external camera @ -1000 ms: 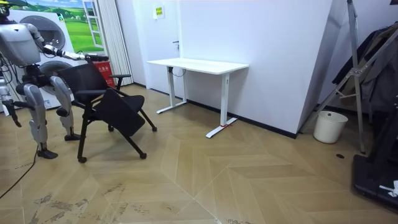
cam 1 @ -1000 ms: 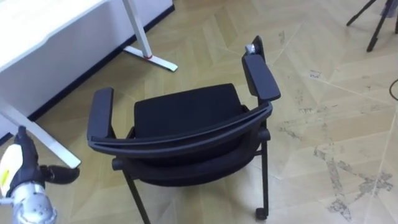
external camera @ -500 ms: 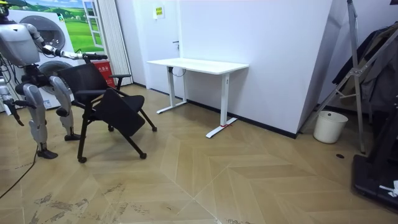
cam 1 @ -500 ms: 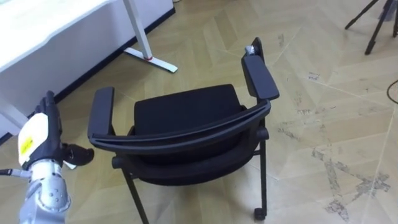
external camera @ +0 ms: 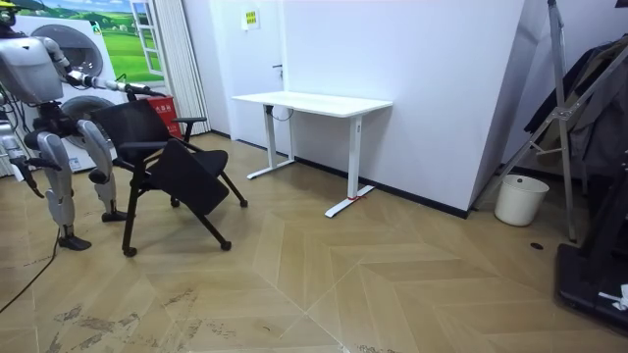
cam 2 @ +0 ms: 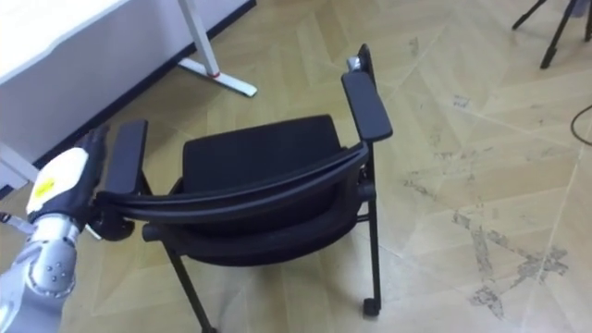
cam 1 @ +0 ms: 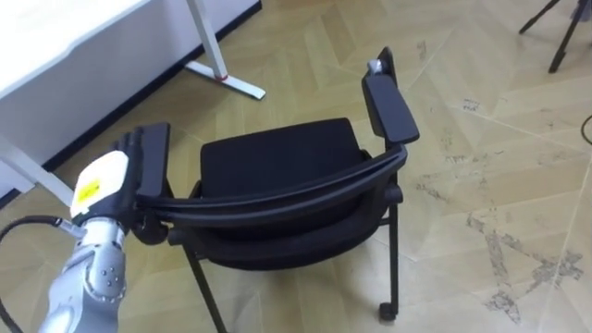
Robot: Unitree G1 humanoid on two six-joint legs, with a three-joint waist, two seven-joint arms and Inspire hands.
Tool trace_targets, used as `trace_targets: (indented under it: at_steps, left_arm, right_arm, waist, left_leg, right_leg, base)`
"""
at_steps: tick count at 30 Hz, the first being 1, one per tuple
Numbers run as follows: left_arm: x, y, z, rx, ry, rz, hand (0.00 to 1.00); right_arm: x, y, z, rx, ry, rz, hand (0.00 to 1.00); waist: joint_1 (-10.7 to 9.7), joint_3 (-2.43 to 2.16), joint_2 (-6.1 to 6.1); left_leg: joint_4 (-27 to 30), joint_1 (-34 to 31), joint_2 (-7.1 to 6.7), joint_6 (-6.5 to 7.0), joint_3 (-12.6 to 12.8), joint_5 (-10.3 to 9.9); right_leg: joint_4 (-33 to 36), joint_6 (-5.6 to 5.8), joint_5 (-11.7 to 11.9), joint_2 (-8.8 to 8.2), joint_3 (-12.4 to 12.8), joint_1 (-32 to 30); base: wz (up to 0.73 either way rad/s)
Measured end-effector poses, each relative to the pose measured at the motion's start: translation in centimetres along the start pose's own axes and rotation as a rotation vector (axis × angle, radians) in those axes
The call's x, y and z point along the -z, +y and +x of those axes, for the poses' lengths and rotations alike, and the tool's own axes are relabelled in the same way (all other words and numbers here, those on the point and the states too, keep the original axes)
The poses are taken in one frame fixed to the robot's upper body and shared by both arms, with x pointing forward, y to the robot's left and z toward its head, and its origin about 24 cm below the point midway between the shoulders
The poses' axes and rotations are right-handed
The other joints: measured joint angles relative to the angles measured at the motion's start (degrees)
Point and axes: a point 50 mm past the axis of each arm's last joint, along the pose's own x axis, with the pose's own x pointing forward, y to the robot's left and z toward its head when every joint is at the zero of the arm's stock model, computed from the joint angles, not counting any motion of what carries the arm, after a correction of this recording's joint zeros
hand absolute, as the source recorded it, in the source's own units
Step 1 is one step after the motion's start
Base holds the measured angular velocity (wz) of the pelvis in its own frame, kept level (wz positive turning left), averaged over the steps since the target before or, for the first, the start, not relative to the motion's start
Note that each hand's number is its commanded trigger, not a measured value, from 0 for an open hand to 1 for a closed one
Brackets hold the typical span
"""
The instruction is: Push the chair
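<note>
The left hand [cam 1: 98, 188], fingers apparently straight against the black armchair's [cam 1: 277, 165] left armrest [cam 1: 154, 159] and gripping nothing, should push level and steadily to avoid tipping.

one black chair [cam 1: 277, 166], one white desk [external camera: 314, 102], one white bin [external camera: 520, 199].

Chair [cam 1: 277, 171]: seat of matt black cloth; armrests [cam 1: 388, 97] smooth black plastic with a slight sheen; frame dark painted metal.
Floor [cam 1: 499, 185]: pale wood parquet, satin, scuffed whitish.
Desk [cam 1: 55, 37]: smooth white top.
Left hand [cam 1: 102, 185]: glossy white-and-yellow plastic shell.
</note>
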Motion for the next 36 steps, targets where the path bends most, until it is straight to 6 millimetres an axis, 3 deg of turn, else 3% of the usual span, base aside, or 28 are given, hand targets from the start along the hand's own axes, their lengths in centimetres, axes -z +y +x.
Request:
trace_targets:
  at_steps: [6,12,19,28,29,36]
  left_arm:
    - [-1.7,0.8,-0.3,0.108,-0.082,0.079,0.00]
    - [-2.6,0.8,-0.6,0.219,-0.112,0.086,0.00]
    - [-4.2,2.0,-1.2,0.238,-0.163,0.085,0.00]
    - [-4.9,1.2,-1.5,0.328,-0.202,0.065,0.00]
    - [-5.2,1.0,-1.6,0.338,-0.216,0.068,0.00]
    - [-5.6,-1.8,-1.8,0.443,-0.232,0.070,0.00]
  right_arm:
    - [0.1,0.0,0.1,0.002,0.017,0.002,0.00]
    - [-0.4,0.3,0.1,0.000,0.010,0.007,0.00]
    - [0.2,-0.2,0.1,0.016,0.035,0.008,0.00]
    - [-0.6,0.2,0.2,0.004,0.013,0.006,0.00]
    - [-0.7,0.2,0.2,0.004,0.012,0.005,0.00]
    - [-1.1,0.5,0.2,0.002,0.002,0.006,0.00]
  waist:
    - [-0.6,0.03,0.59]
    - [-3.1,0.16,0.80]
    - [-3.3,0.37,1.07]
    - [-4.3,0.63,1.51]
    - [-4.5,0.85,1.18]
    - [-5.3,0.72,1.37]
  left_leg:
    - [0.0,-0.1,-0.18,0.01,-0.4,0.0]
    - [0.0,0.0,-0.43,0.01,-0.5,0.0]
    - [0.1,-0.2,-0.59,0.11,-0.5,-0.1]
    - [0.0,-0.1,-0.59,0.12,-0.5,-0.1]
    - [0.0,-0.1,-0.59,0.13,-0.5,-0.1]
    - [0.0,-0.1,-0.58,0.13,-0.4,-0.1]
  right_leg:
    - [0.1,0.00,0.0,-0.13,-0.2,0.0]
    - [0.1,0.11,-0.1,-0.35,0.0,0.0]
    - [0.1,0.26,-0.2,-0.50,0.5,-0.4]
    - [0.1,0.26,-0.2,-0.49,0.3,-0.2]
    - [0.1,0.26,-0.2,-0.49,0.4,-0.3]
    - [0.3,0.25,-0.2,-0.48,0.5,-0.4]
  base:
    - [0.03]
    - [0.00]
    - [-0.01]
    - [0.01]
    - [-0.03]
    - [0.00]
